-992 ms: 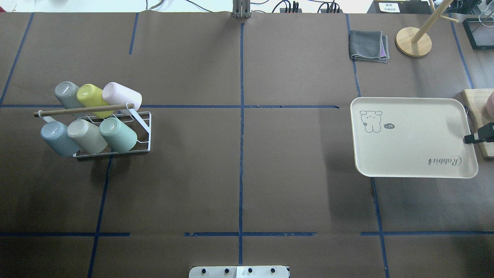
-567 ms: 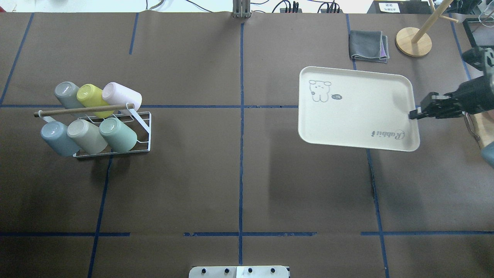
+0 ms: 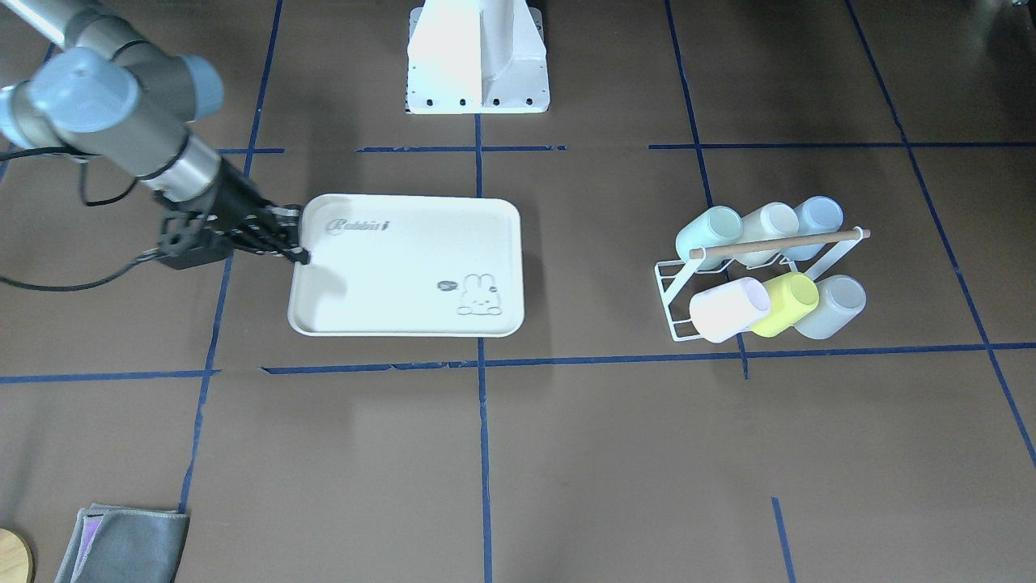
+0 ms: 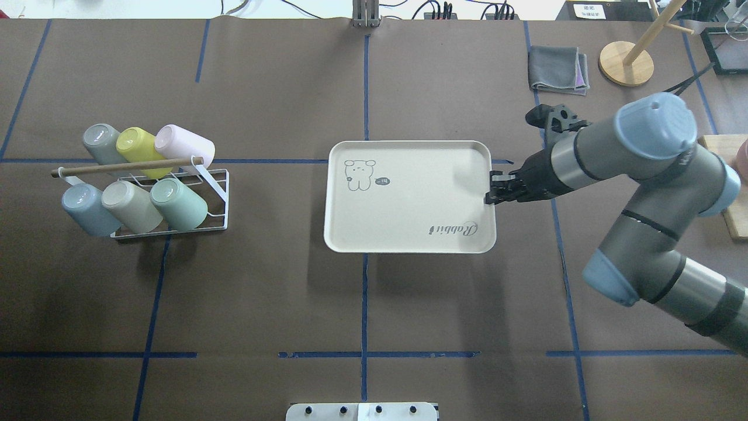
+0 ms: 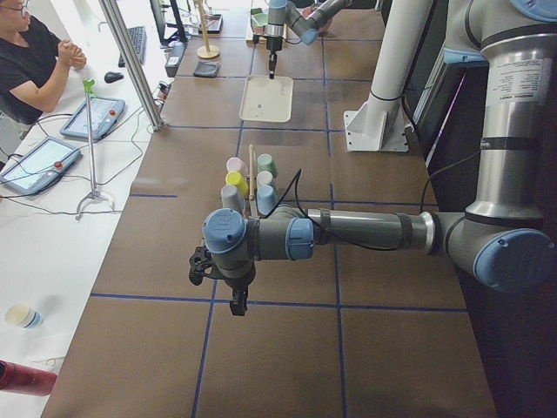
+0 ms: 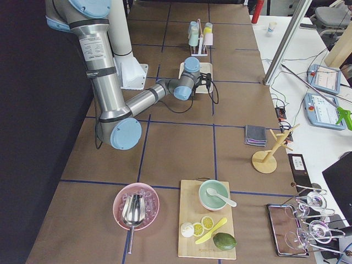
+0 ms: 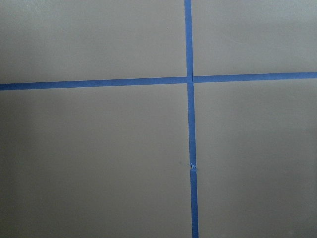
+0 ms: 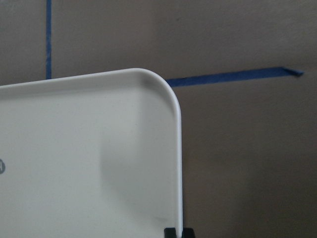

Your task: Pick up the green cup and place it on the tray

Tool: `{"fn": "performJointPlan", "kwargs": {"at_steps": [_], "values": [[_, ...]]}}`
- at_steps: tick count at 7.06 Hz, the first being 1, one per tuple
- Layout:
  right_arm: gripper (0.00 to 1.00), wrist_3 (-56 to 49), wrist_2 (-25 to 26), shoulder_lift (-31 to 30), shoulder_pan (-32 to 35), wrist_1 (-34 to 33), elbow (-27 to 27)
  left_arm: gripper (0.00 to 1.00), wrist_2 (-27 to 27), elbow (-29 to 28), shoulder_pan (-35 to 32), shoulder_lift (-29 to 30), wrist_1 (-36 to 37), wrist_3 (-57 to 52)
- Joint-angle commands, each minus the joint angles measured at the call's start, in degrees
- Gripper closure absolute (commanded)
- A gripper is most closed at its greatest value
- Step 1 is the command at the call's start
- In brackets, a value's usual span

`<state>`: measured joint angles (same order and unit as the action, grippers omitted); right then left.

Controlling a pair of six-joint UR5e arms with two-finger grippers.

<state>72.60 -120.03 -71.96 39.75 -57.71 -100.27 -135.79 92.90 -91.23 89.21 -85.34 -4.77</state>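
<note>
The green cup [image 4: 178,203] is pale mint and lies tilted in the front row of a white wire rack [image 4: 217,196] at the left; it also shows in the front view [image 3: 708,232]. The cream tray [image 4: 409,225] with "Rabbit" lettering sits at the table's middle and shows in the front view [image 3: 388,283] too. My right gripper [image 4: 489,196] is shut on the tray's right rim; the right wrist view shows the rim [image 8: 176,148] running between its fingertips [image 8: 170,232]. My left gripper [image 5: 237,306] hangs over bare table, far from the cup. I cannot tell if it is open.
The rack also holds blue, beige, grey, yellow-green [image 4: 137,149] and pink cups under a wooden bar [image 4: 125,166]. A grey cloth [image 4: 558,69] and a wooden stand [image 4: 625,63] sit at the far right. A cutting board [image 4: 733,216] lies at the right edge.
My right arm has carried the tray leftward from the table's right side to its middle, still gripping the rim. The rack and cups have not moved.
</note>
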Motion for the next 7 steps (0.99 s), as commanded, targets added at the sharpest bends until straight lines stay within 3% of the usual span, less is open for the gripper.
{"fn": "performJointPlan", "kwargs": {"at_steps": [1,4,5,6,7], "values": [[1.00,1.58,6.19,4.89,-6.95,-5.12,0.42,0.00,0.00,-0.09,0.00,0.00,0.09,0.02],[0.97,1.58,6.38,4.98,-8.20,-5.13,1.21,0.00,0.00,-0.26,0.00,0.00,0.00,-0.07],[0.34,1.49,6.30,5.07,-8.20,-4.96,1.30,0.00,0.09,-0.26,0.00,0.00,0.00,-0.16],[0.00,1.49,6.21,5.33,-7.42,-4.87,0.87,0.00,0.09,-0.35,0.00,0.00,0.00,-0.24],[0.00,1.49,6.03,5.42,-6.80,-5.04,0.69,0.00,0.09,-0.26,0.09,0.09,0.00,-0.16]]}}
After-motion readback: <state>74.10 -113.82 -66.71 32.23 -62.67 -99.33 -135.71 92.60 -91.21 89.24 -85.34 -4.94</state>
